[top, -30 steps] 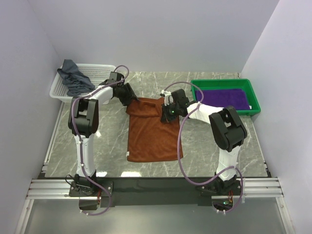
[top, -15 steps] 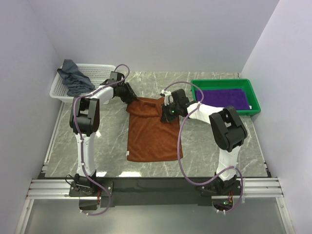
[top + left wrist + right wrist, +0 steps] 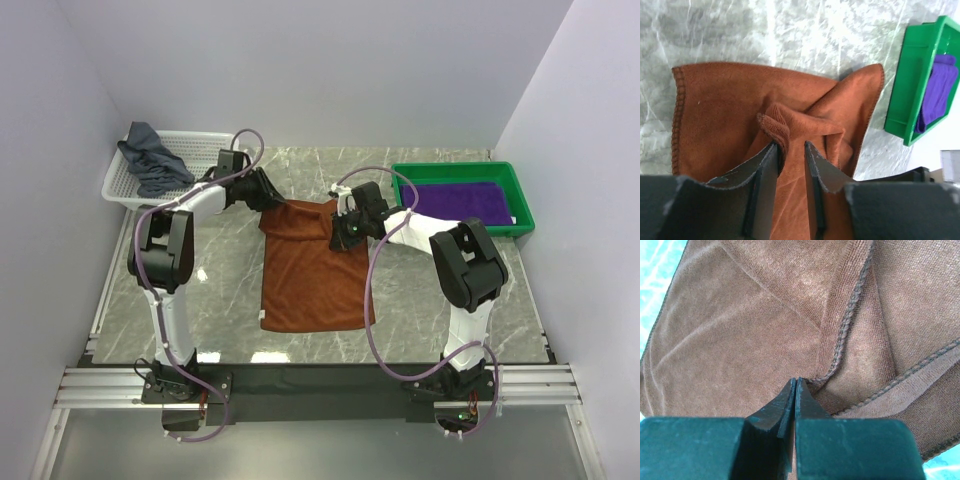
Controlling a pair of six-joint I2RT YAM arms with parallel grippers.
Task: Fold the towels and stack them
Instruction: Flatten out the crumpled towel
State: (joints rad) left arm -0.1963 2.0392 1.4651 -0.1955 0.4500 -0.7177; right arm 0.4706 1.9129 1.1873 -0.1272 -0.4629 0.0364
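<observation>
Brown towel (image 3: 315, 275): rust, darker stitched hem, pinched in right jaws. Purple towel (image 3: 462, 200), green tray (image 3: 450, 167) beyond right jaws. Grey-blue towel (image 3: 150, 165), white mesh basket (image 3: 203, 150) beyond left jaws. Tabletop (image 3: 230, 290): grey marble, white veins.

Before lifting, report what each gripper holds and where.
Only the right gripper holds the rust towel: left gripper is part open and empty at a raised fold by its far left corner, right gripper pinches the hemmed far right corner.
</observation>
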